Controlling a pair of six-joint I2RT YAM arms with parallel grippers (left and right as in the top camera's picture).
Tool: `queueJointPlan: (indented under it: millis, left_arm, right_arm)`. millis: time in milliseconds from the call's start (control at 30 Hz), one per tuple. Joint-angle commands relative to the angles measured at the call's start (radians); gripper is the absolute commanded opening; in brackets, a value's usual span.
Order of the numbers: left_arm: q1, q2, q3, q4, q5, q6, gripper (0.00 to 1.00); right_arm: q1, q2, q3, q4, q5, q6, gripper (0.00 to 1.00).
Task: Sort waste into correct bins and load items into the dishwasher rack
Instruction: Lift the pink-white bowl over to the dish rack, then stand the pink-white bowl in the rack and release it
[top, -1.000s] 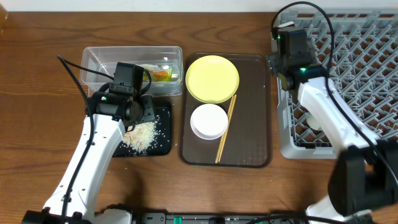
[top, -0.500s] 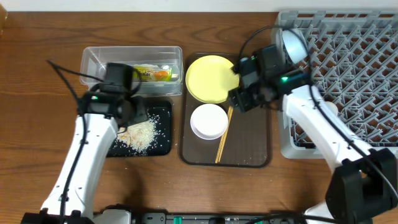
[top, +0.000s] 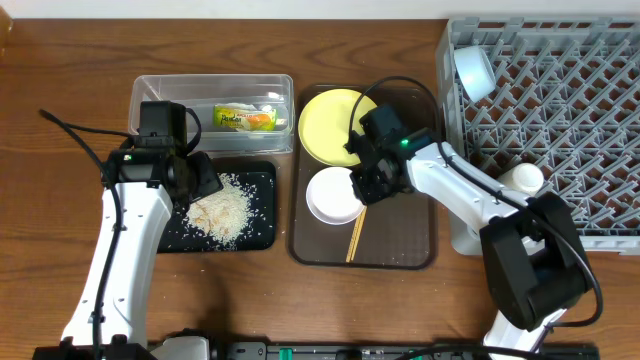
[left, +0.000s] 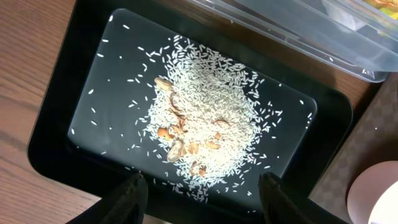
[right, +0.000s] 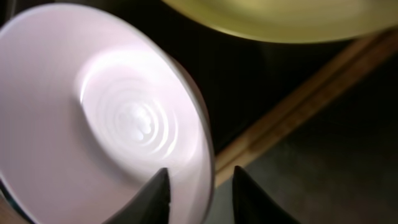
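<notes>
On the brown tray my right gripper (top: 367, 190) (right: 199, 177) is closing on the right rim of the white bowl (top: 333, 195) (right: 106, 118), one finger inside and one outside. The yellow plate (top: 340, 125) (right: 280, 15) lies behind the bowl, and the chopsticks (top: 360, 225) (right: 292, 99) lie beside it. My left gripper (top: 203, 183) (left: 202, 180) hangs open and empty over the heap of rice (top: 225, 210) (left: 211, 118) in the black tray (top: 262, 235) (left: 81, 93). The snack wrapper (top: 245, 118) lies in the clear tub (top: 150, 95) (left: 298, 31).
The grey dishwasher rack (top: 580, 120) fills the right side. A light blue bowl (top: 472, 68) leans in its back left corner and a small white cup (top: 522, 178) sits near its front left. The brown tray (top: 400, 240) lies between the rack and the bins.
My right arm swung left from the rack down to the white bowl, and its jaws narrowed around the rim. My left arm drifted left from the tub's edge, its jaws unchanged.
</notes>
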Motion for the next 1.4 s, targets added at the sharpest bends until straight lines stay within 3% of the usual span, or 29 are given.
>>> queueJointPlan:
  millis: [0,267,500,633,833,1200,1367]
  left_arm:
    - [0.005,-0.001,-0.002,-0.006,0.003,-0.013,0.61]
    - [0.005,-0.001,-0.002,-0.006,0.003,-0.013,0.61]
    - [0.005,-0.001,-0.002,-0.006,0.014,-0.013,0.61]
    - [0.005,-0.001,-0.002,-0.006,0.014,-0.013,0.61]
    - [0.005,-0.001,-0.002,-0.006,0.014,-0.013,0.61]
    - [0.005,-0.001,-0.002,-0.006,0.014,-0.013,0.61]
    - [0.005,-0.001,-0.002,-0.007,0.014,-0.013,0.61]
  right_arm:
    - [0.009,-0.002,-0.003,0.024,0.010,0.056,0.08]
    - [-0.043,-0.100,0.039,0.061,0.101,0.063,0.02]
    - [-0.179,-0.319,0.067,0.128,0.440,0.010,0.01]
    - [-0.258,-0.394,0.067,0.260,0.708,-0.013,0.01]
    - [-0.378,-0.378,0.067,0.576,0.997,-0.290,0.01]
    - [-0.538,-0.194,0.067,0.985,1.051,-0.719,0.01]
    - [-0.573,-0.045,0.067,1.283,1.133,-0.938,0.01]
